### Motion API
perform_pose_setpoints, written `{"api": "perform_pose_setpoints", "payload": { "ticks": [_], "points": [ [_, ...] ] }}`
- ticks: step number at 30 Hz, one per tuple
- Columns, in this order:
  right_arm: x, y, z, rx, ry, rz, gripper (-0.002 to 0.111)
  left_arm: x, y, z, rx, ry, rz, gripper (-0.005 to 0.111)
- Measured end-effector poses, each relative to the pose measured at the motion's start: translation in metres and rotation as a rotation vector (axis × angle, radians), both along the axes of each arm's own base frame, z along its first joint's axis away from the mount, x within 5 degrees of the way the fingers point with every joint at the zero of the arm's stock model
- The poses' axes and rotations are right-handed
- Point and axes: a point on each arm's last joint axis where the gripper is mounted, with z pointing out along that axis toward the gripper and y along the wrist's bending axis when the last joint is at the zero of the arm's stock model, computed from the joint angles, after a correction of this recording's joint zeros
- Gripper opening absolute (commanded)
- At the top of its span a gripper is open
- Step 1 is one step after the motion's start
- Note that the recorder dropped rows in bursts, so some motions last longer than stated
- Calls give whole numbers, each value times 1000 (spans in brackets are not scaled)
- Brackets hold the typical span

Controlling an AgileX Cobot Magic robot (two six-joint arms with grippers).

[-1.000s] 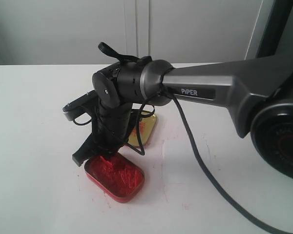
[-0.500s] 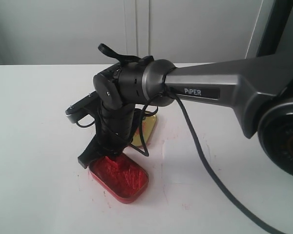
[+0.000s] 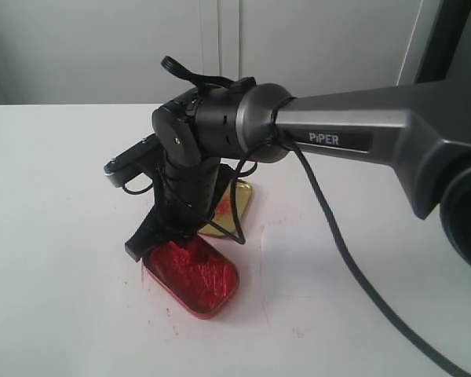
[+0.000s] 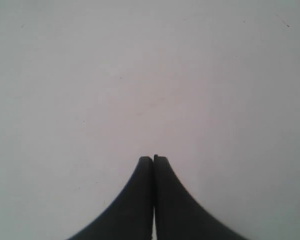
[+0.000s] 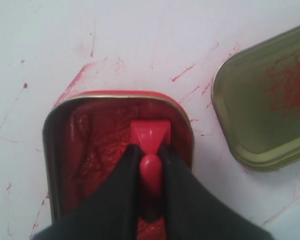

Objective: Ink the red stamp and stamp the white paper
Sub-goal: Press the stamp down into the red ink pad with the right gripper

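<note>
The red stamp is held by its knob in my right gripper, which is shut on it. Its square base is down in the lumpy red paste of the red ink tin. In the exterior view the right gripper stands over that tin and hides the stamp. The white paper shows only as a faint square to the right of the tin. My left gripper is shut on nothing over bare white tabletop.
The gold tin lid lies open side up just behind the ink tin and shows again in the right wrist view. Red ink smears mark the table around both. The right arm's cable hangs across the paper area.
My right wrist has shifted and lifted slightly over the tin. The ink tin has shifted a little toward the back. The stamp stays gripped.
</note>
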Motion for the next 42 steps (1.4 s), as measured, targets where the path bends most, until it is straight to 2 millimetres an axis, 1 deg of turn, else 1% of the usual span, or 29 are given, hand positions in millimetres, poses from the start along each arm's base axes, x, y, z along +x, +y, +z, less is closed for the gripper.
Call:
{"api": "perform_pose_setpoints", "payload": {
  "ticks": [6, 23, 32, 42],
  "points": [
    [-1, -1, 6, 9, -9, 0, 0, 0, 0, 0, 0, 0, 0, 0],
    [-2, -2, 6, -10, 7, -1, 0, 0, 0, 0, 0, 0, 0, 0],
    [-3, -4, 15, 3, -6, -1, 0, 0, 0, 0, 0, 0, 0, 0],
    [-3, -4, 15, 1, -4, -1, 0, 0, 0, 0, 0, 0, 0, 0]
  ]
}}
